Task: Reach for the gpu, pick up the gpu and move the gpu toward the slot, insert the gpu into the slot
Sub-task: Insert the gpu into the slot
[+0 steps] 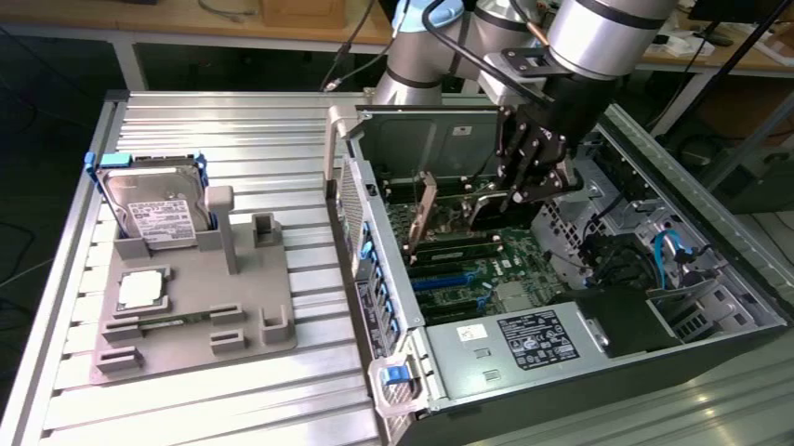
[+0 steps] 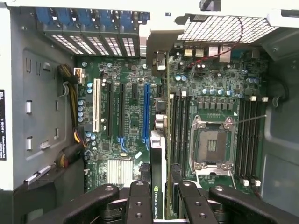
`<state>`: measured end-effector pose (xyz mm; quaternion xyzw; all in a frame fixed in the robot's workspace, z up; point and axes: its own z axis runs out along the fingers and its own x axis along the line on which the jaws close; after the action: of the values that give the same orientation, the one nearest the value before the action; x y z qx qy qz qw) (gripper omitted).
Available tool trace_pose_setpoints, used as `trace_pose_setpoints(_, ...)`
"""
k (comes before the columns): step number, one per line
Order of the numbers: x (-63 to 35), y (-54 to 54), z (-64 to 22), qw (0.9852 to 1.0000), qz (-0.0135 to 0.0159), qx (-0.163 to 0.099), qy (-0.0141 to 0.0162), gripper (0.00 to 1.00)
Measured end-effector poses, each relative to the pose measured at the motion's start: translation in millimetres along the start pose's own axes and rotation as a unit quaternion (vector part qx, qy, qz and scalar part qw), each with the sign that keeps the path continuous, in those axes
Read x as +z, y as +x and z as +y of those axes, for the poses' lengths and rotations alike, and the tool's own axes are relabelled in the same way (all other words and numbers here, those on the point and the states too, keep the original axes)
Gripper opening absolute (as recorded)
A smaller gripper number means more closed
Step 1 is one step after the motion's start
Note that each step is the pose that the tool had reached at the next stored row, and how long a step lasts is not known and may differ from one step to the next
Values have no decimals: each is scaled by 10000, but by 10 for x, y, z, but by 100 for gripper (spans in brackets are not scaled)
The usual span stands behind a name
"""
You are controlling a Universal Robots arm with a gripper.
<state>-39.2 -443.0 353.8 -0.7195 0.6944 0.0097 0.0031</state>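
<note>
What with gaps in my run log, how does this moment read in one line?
hand: shut on gpu | gpu: inside case, beside blue slot | insertion: not done

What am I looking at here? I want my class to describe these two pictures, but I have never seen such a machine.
The silver jointed machine is a robot arm. One picture comes from a camera standing off the arm, the other from a camera on its wrist, looking past its claw. The arm reaches into an open computer case lying on a ribbed metal table. The claw is shut on a graphics card, the gpu, seen edge-on above the motherboard. The long blue slot is bare: the card is not yet in. Beside the case, a grey stand carries a hard drive and a processor chip.
</note>
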Motion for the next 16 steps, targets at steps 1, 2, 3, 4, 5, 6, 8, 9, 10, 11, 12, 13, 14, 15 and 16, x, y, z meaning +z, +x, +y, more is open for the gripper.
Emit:
trace_pose_setpoints(1,12,9,0,10000,0,1,0,27)
trace_pose_setpoints(2,26,17,1,10000,-1,1,0,27)
trace_pose_setpoints(3,35,24,1,10000,0,2,0,27)
trace_pose_setpoints(4,48,31,1,10000,-1,2,0,27)
trace_pose_setpoints(5,59,38,2,10000,0,2,0,27)
trace_pose_setpoints(6,71,44,3,10000,-1,3,0,27)
trace_pose_setpoints(8,100,54,6,10000,0,4,0,27)
trace_pose_setpoints(9,114,58,7,10000,0,4,0,27)
trace_pose_setpoints(10,129,61,9,10000,0,4,0,27)
trace_pose_setpoints(11,145,63,10,10000,0,4,0,27)
trace_pose_setpoints(12,163,63,16,10000,0,6,0,27)
trace_pose_setpoints(13,181,63,24,10000,-1,9,1,27)
trace_pose_setpoints(14,198,63,39,10000,0,14,1,27)
trace_pose_setpoints(15,214,62,56,10000,0,19,1,27)
trace_pose_setpoints(16,229,62,74,10000,0,25,1,27)
